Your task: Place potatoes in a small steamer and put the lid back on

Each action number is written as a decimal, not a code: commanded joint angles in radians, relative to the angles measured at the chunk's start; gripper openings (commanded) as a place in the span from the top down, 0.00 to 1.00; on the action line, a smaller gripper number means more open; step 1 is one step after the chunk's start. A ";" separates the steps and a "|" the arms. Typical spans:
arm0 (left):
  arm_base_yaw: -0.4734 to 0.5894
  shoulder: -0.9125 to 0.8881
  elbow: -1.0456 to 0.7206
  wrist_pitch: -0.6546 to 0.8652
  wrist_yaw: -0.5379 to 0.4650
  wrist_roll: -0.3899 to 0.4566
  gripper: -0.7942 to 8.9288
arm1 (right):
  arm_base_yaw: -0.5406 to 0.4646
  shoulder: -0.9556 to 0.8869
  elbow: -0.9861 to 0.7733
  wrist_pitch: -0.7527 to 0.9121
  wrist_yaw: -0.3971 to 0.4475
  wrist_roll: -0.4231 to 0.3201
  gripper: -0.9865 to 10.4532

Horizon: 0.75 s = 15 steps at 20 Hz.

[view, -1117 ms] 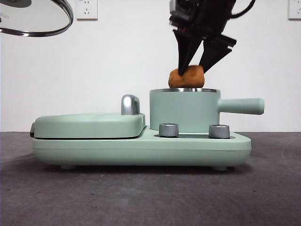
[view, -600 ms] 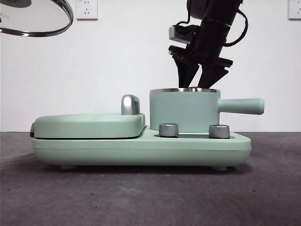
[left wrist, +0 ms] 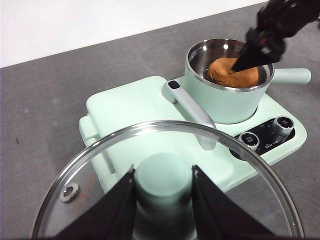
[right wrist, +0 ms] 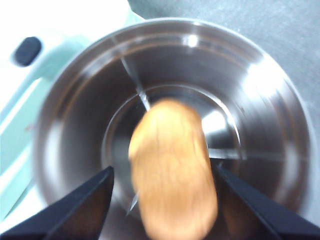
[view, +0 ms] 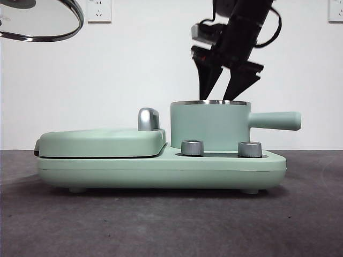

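Potato [left wrist: 232, 73]: lies inside the steamer, on the steel floor; in the right wrist view it fills the lower middle of the frame, free of both jaws. From the front it is hidden behind the pot wall.

Steamer [view: 209, 126]: green pot with steel rim, right of centre in the front view, on the right half of the green cooker base [view: 161, 168]. Its handle [view: 274, 120] points toward the right edge. No lid on it yet.

Right gripper [view: 224, 90]: upper middle of the front view, tips inside the pot, below the rim. Jaws stand apart, one on each side of the potato, touching nothing.

Lid [left wrist: 120, 165]: glass with steel rim, fills the lower part of the left wrist view; in the front view only its edge shows at the upper left corner, high above the flat griddle cover [view: 102, 142].

Left gripper [left wrist: 164, 192]: clamped on the lid's green knob [left wrist: 164, 177], holding the lid in the air, well apart from the pot.

Done: potato appears placed and let go.

Left: the right arm should clear the pot mouth; then the lid needs carrying across and setting down on the rim.

Watch for: lid edge meeting the right arm if it comes over too early.
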 commanded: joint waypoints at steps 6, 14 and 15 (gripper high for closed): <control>-0.003 0.002 0.018 0.039 -0.003 0.003 0.91 | 0.004 -0.414 -0.193 0.108 0.002 0.003 0.64; -0.006 0.005 0.018 0.100 0.016 0.004 0.91 | 0.004 -0.772 -0.537 0.248 0.005 0.029 0.65; -0.008 0.008 0.018 0.112 0.031 0.004 0.91 | 0.004 -0.799 -0.566 0.249 0.005 0.029 0.65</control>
